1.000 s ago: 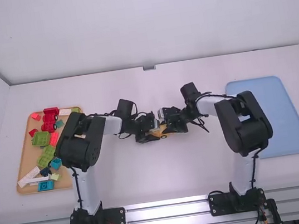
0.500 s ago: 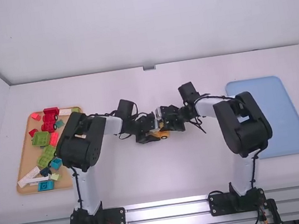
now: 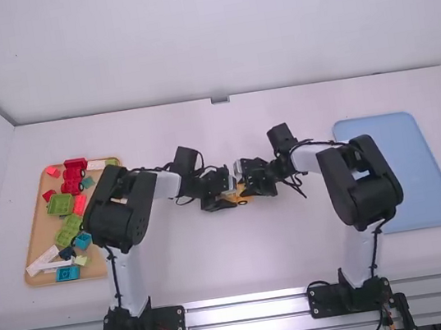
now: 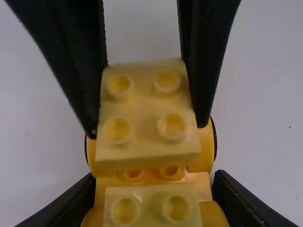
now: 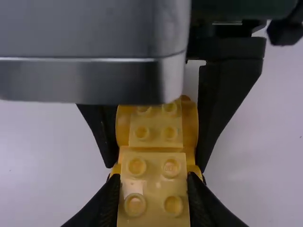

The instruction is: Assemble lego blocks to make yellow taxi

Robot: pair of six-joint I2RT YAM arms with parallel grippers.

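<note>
Left wrist view: the left gripper is clamped on the orange-yellow taxi body, its fingers along both flanks beside a pale yellow two-stud face, a hold that likely anchors the car against pushing. Just beyond, the right gripper pinches a pale yellow block by its sides, probably to leave the studs uncovered and the underside free to seat. Whether the block is fully pressed home cannot be told from here.

The right wrist view has the same block nearest, studs outward between the right gripper's closed-in fingers, with the left gripper's fingers astride the taxi body behind it. The step in hand appears to be fitting or squaring the block; a push off line could tilt it or twist the body.

In the high view, the left arm and right arm reach from the near edge to meet over mid-table, where the taxi body sits between them. The wooden tray of spare blocks lies at the left, presumably as a parts supply; the blue tray, at the right, may await the finished taxi.
</note>
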